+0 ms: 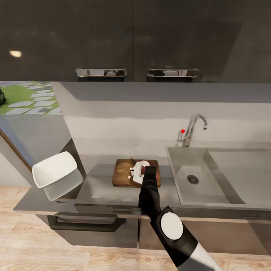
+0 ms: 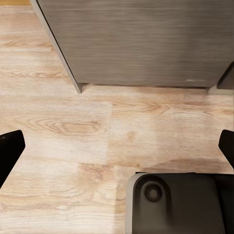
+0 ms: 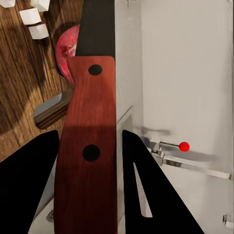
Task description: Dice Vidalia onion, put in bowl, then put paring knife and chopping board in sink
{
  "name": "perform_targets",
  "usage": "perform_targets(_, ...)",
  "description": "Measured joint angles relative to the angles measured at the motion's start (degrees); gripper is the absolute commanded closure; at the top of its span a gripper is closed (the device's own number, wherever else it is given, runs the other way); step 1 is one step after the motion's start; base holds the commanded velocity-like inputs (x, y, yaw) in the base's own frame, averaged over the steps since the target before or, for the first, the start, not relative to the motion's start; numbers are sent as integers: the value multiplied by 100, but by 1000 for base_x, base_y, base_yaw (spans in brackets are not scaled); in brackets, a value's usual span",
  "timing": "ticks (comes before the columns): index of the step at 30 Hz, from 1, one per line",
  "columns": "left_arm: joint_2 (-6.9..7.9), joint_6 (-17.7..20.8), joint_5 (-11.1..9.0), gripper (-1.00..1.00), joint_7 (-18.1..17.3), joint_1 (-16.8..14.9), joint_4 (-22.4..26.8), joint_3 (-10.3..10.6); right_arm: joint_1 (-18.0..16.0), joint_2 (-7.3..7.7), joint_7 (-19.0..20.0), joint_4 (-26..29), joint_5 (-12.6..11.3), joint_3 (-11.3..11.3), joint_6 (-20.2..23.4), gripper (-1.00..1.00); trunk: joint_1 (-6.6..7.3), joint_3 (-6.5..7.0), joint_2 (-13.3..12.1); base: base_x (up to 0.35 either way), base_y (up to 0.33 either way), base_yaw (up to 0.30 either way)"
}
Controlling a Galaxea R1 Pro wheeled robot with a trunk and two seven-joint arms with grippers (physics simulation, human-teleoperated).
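Right hand [image 3: 90, 161] grips the paring knife [image 3: 87, 146] over the chopping board [image 1: 124, 173]; left hand [image 2: 117, 146] seemingly open, empty.

Right arm [image 1: 177, 233] reaching forward and up from lower middle of head view, black forearm extended, white round joint cover near the elbow. Right gripper [image 3: 87, 146] with both black fingers closed on the reddish-brown handle of the paring knife [image 3: 90, 122], blade pointing away from the wrist. Left gripper [image 2: 117, 146] pointing down, black fingertips [image 2: 9, 146] wide apart, nothing between them.
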State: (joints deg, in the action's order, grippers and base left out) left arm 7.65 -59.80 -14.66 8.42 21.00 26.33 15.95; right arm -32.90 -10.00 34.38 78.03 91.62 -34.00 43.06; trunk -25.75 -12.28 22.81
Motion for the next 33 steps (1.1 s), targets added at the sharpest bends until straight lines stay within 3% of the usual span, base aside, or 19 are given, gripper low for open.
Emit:
perform_targets(13,0,0,3,-100,1,0,-1,0,0,0,1,404,5,-10,4,100,0,0,0,0,-244,0)
perform_targets(33,0,0,2,-100,-1,0,0,0,0,0,2,400,14,-13,4,100,0,0,0,0,-10,0)
